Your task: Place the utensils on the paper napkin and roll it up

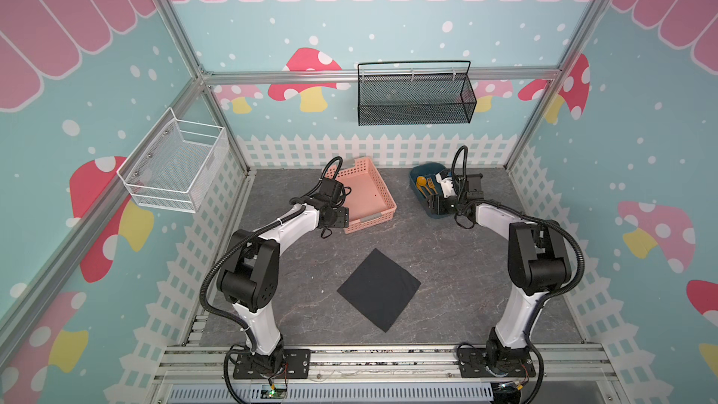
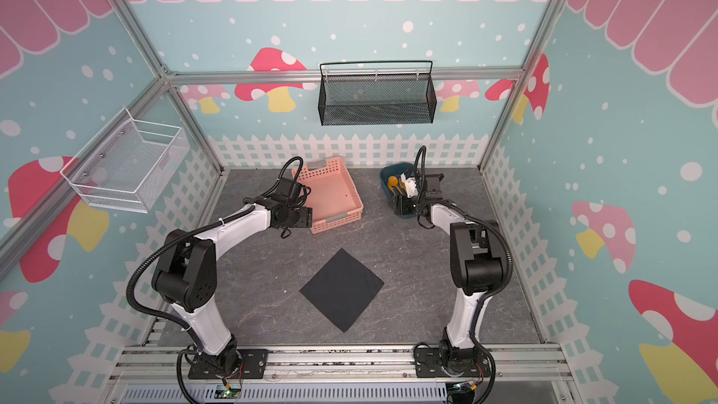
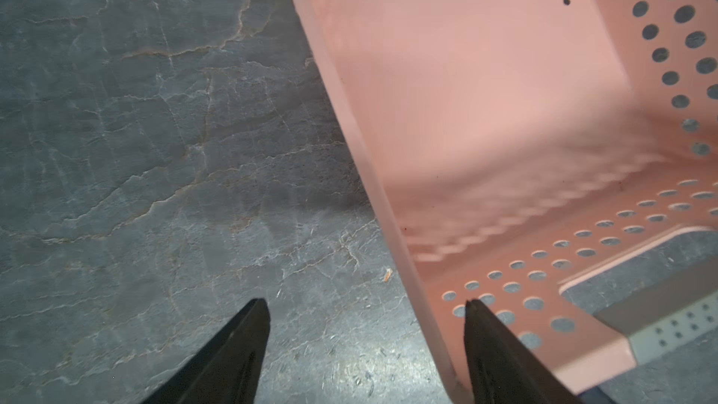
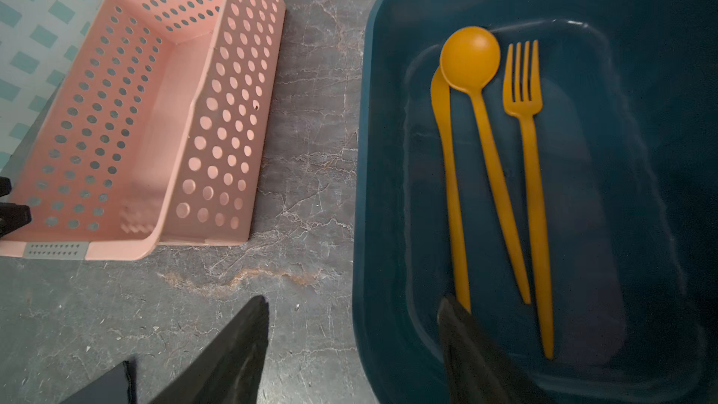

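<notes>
While the grey marbled counter point(image 1: 447, 266) fills the floor of the booth, the largest thing on it is the pink perforated basket point(image 1: 390, 204), standing toward the back left with nothing inside. Nearer the front, between the two arm bases, the paper napkin point(image 1: 379, 289) lies flat and bare, turned corner-on like a diamond and well apart from both containers. At the back right sits the dark blue oval tub point(image 4: 373, 149), and all the utensils are in it, none on the napkin. The left claw point(image 3: 365, 303) hangs at the basket's near left corner with its jaws wide – one finger over the counter, the other over the basket's inside, the thin side wall running between them without being pinched. The right claw point(image 4: 354, 299) is likewise spread wide and holds nothing; it straddles the tub's rim, one finger above the counter and the other inside the tub. Within the tub the knife point(image 4: 447, 172), the spoon point(image 4: 470, 56) and the fork point(image 4: 524, 83) lie side by side, heads all one way – the spoon's round bowl overlaps the knife's blade end, and its handle slants toward the fork. The inner finger's tip covers the end of the knife's handle; whether it touches cannot be told.
</notes>
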Motion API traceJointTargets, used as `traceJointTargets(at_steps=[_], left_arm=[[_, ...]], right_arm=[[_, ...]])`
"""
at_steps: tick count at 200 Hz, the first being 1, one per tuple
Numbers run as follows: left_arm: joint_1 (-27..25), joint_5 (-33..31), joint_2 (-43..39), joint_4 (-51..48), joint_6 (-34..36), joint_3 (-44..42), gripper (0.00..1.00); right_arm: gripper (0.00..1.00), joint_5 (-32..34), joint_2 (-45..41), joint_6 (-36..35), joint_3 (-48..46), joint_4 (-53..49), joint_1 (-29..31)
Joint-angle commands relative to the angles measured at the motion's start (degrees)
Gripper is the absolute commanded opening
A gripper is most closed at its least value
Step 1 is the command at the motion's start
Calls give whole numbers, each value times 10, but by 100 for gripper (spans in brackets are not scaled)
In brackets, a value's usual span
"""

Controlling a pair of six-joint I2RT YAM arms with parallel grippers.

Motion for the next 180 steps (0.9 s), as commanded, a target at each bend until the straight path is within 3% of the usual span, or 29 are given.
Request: traceJointTargets(at_steps=[1,71,180], left_arm=[[11,-21,4,-29,4,14,80],[55,-3,8,-35,28,24,80],[58,30,-33,-63,32,62,81]], right_arm=[[70,-9,24,-16,27,-59,11],[67,-3,46,15,50,-95,42],[62,-61,53,127,68,-76,79]])
